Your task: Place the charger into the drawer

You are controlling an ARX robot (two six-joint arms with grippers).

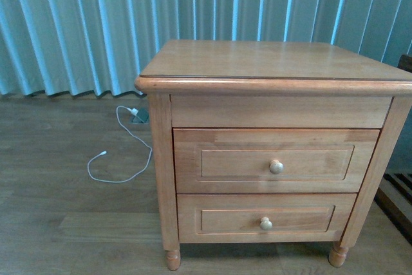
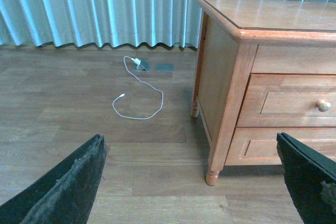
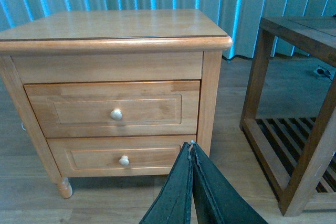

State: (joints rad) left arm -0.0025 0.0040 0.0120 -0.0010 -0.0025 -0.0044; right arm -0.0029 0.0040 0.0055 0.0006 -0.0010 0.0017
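While both wooden drawers sit flush and closed, the light-brown wooden nightstand fills the centre and right of the front view, its top bare. The taller upper drawer with recessed panel front carries a round pale knob at its middle; the shorter lower drawer sits directly beneath, at 6 o'clock from it. A white cube-shaped charger with white cable shows in the front and left wrist views; its place is on the floor, left of the nightstand. On the grey-brown wood-look floor, at 9 o'clock from the nightstand, lies a thin white looped cable, one end running to a floor socket near the pale blue pleated curtain. Left gripper: fingers spread wide, nothing between them. Right gripper: fingertips pressed together, holding nothing. A darker wooden slatted rack stands at 3 o'clock, beside the nightstand, apart.
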